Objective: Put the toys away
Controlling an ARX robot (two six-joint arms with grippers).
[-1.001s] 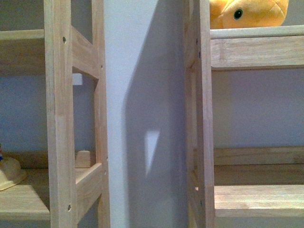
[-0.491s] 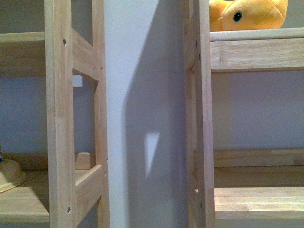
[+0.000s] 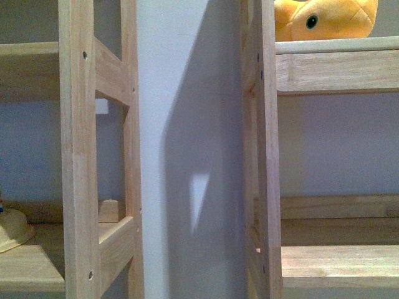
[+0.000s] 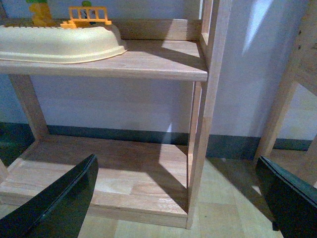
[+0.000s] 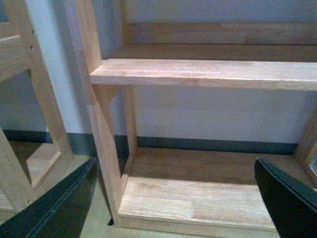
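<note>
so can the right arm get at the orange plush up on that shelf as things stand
Probably not straight away. The plush sits on the upper right shelf, while the right claw, open and empty, looks at the two lower shelves. Nothing visibly blocks it, but the arm would have to rise well up first.

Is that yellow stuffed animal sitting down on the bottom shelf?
No. In the front view the plush toy rests on the upper shelf of the right-hand rack, while the lower shelf beneath it lies bare.
</note>
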